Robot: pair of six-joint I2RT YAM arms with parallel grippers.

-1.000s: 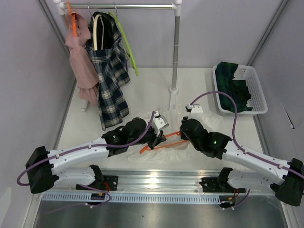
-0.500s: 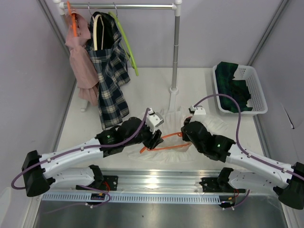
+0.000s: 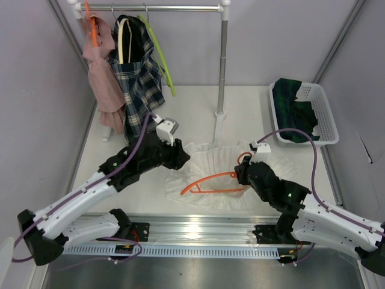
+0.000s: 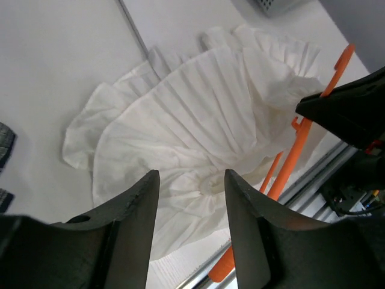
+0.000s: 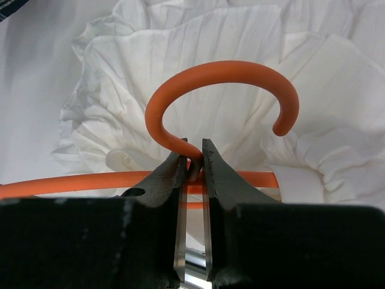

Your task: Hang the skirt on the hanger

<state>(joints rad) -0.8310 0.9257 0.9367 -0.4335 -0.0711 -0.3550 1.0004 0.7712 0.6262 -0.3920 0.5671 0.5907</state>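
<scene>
Two claws: both mine, working low over the pale table [image 3: 186, 108].
Left claw [image 4: 192, 174]: jaws spread wide with nothing between them, hovering above the left part of the white pleated skirt [image 3: 207, 158].
Right claw [image 5: 194, 156]: pinched tight on the thin neck just below the hook of the orange plastic hanger [image 5: 222, 71].
Skirt: fanned out over the table between my two arms, its pleats running out from a bunched centre.
Hanger: held up above the skirt's near part, hook at my right claw, its bar reaching left across the cloth towards the near table edge.
Skirt and hanger: touching, with the skirt's waist already over the hanger's right end, the left end still bare.
Metal clothes rack [image 3: 223, 60]: standing at the far side, carrying a dark plaid garment [image 3: 143, 114], a pink garment [image 3: 102, 84] and a bare lime-green hanger [image 3: 159, 57].
White mesh basket [image 3: 323, 102]: far right, well apart from the skirt, with dark green cloth [image 3: 295, 102] inside.
</scene>
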